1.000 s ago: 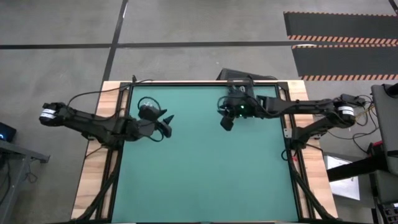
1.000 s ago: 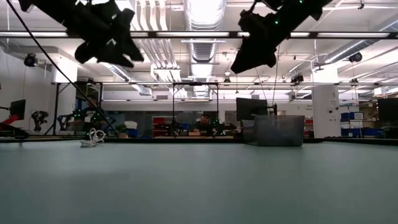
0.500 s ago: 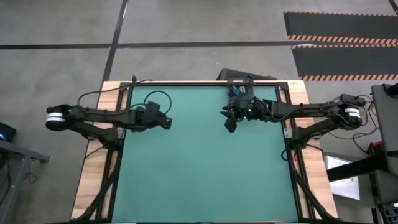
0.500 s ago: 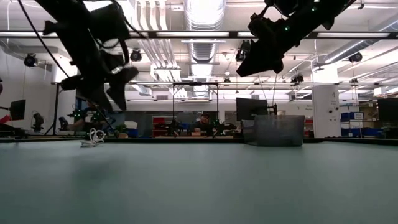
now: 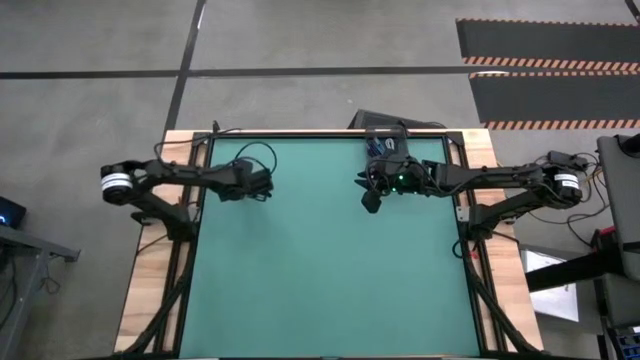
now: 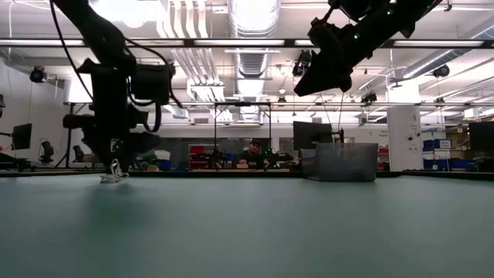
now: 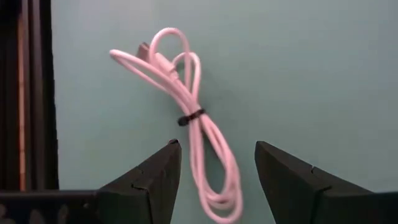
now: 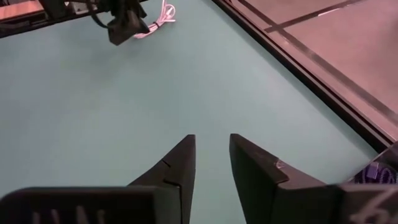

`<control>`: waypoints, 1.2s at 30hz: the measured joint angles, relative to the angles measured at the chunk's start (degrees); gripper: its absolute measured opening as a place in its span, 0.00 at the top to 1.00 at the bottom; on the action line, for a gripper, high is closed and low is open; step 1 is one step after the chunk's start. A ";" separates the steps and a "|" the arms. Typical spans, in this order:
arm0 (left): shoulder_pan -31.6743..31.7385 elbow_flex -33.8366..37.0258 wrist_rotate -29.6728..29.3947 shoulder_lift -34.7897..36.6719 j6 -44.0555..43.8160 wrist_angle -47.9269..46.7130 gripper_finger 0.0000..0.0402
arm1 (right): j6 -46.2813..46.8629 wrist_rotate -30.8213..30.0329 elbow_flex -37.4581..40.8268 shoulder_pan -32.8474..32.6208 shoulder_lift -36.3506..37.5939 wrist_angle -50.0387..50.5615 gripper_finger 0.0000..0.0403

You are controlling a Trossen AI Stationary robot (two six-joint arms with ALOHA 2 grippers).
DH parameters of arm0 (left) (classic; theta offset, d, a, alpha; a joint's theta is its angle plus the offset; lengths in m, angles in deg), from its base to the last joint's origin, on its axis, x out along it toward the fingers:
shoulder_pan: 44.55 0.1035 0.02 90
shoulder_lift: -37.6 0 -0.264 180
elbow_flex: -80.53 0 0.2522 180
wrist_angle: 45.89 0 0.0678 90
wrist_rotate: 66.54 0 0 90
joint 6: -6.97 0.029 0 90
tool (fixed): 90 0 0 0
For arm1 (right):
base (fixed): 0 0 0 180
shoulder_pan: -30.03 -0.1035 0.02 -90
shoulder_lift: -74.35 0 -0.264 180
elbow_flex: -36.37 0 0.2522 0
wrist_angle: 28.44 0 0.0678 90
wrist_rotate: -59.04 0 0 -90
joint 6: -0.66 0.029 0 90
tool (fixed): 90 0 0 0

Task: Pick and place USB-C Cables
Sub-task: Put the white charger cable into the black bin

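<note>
A white USB-C cable (image 7: 189, 112), bundled with a black tie, lies flat on the green mat near its far left corner; the low view shows it too (image 6: 114, 171). My left gripper (image 7: 217, 155) is open and points down over it, a finger on either side of the bundle's looped end, and I see no touch. In the high view my left gripper (image 5: 258, 186) is by the mat's left edge. My right gripper (image 8: 211, 152) hangs above the mat's far middle (image 5: 371, 200), narrowly open and empty. The black, teal-blue and light grey cables cannot be made out.
A clear bin (image 6: 345, 162) stands at the far edge of the table, right of centre (image 5: 386, 146), just beyond my right gripper. A dark frame rail (image 7: 25, 93) runs close beside the white cable. The green mat (image 5: 330, 280) stretches toward the near edge.
My left gripper has swung toward the far left corner, tipped from level to pointing down, and come down over the white cable. My right gripper has shifted slightly right, then held still. The cable has not moved.
</note>
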 joint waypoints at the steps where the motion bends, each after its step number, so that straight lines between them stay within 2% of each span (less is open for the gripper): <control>1: 0.61 0.01 0.00 -0.47 0.16 -0.02 0.53 | -0.05 -0.01 0.04 0.00 0.00 0.00 0.78; 6: 2.88 0.07 -1.67 -2.40 1.70 0.62 0.53 | -0.09 -0.06 0.44 0.00 0.00 -0.02 0.78; 11: 3.64 0.18 -1.72 -3.62 3.63 5.44 0.53 | -0.11 -0.12 0.88 0.00 0.00 -0.02 0.78; 17: 4.23 0.33 -1.74 -5.52 3.49 5.54 0.56 | 0.15 -0.12 1.33 0.00 -0.04 0.00 0.79; 23: 4.22 0.28 -2.38 -7.29 3.14 6.29 0.66 | 0.19 -0.14 1.39 0.00 -0.04 0.02 0.78; 36: 4.25 0.48 -1.95 -7.11 3.16 5.92 0.97 | 0.25 -0.12 1.48 0.00 -0.04 0.02 0.80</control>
